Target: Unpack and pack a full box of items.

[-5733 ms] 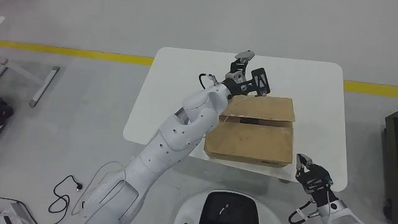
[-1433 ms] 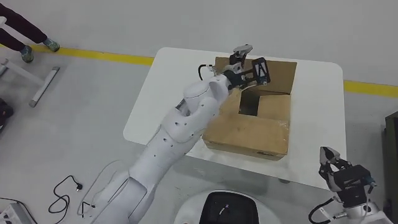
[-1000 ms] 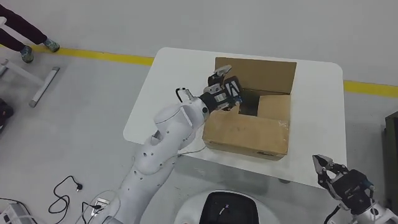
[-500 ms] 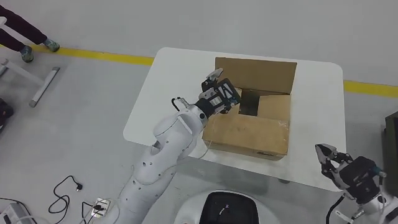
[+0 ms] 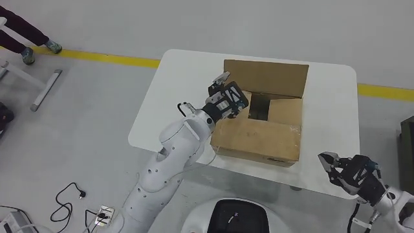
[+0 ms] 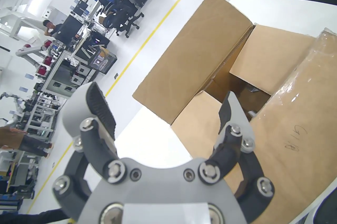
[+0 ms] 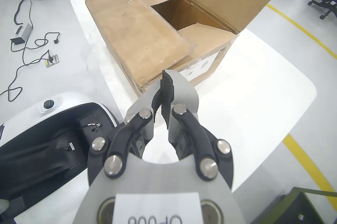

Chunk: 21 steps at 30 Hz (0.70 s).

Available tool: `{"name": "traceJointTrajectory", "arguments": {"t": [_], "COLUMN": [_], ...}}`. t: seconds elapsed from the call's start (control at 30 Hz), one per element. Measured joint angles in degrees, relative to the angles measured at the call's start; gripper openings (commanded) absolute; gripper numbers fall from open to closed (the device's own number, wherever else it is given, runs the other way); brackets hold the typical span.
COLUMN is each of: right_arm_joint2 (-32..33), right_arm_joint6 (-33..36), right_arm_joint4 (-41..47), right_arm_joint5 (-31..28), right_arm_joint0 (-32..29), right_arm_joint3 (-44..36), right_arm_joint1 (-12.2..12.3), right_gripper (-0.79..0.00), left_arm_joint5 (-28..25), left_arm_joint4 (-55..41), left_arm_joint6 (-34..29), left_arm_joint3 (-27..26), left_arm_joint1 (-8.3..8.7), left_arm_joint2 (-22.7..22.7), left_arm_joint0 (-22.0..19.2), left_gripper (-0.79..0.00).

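The box (image 5: 259,136) now has its far flap raised at 12 o'clock; the left pincer (image 5: 226,85), fingers apart, has drawn back to its 9 o'clock edge. White rounded surface (image 5: 168,97), grey floor (image 5: 97,13), yellow line (image 5: 97,56). The brown cardboard box sits mid-surface, near flap flat and taped. Right pincer (image 7: 163,83), tips together, at 5 o'clock.

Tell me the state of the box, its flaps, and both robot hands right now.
Cardboard box, partly open, standing on the table.
Far flap, raised.
Near flap, lying flat, closed.
Side flaps, folded inward, dark gap between them.
Left hand, open, empty, at the box's edge.
Right hand, shut, empty, near the table's corner, apart from the box.
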Motion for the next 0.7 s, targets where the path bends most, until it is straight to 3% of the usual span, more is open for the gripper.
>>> {"name": "traceJointTrajectory", "arguments": {"t": [0.23,0.37,0.5,0.63,0.7], "right_arm_joint2": [0.1,0.2,-2.2,-6.9,-6.9], "right_arm_joint6": [-1.3,1.8,9.9,24.1,26.3], "right_arm_joint4": [2.9,7.7,16.7,26.5,26.9], "right_arm_joint5": [1.2,1.0,0.6,1.7,1.7], "right_arm_joint0": [0.7,3.0,7.1,13.7,13.7], "right_arm_joint3": [0.3,0.6,3.1,6.4,6.4], "right_arm_joint1": [0.2,0.6,1.3,2.0,2.0], "right_gripper": [-0.785,-0.785,-0.785,-0.785,-0.785], "left_arm_joint5": [7.6,9.6,9.6,9.6,9.6], "left_arm_joint4": [-3.7,-6.8,-8.2,-8.1,-8.1], "left_arm_joint6": [-6.6,-7.5,-7.5,-7.5,-7.5], "left_arm_joint3": [-1.3,-1.9,-2.1,-2.1,-2.1], "left_arm_joint1": [0.0,0.15,0.18,0.17,0.17], "left_arm_joint2": [-5.3,-9.2,-10.0,-10.0,-10.0], "left_arm_joint0": [3.8,4.7,4.7,4.7,4.7], "left_gripper": [0.0,0.0,0.0,0.0,0.0]}}
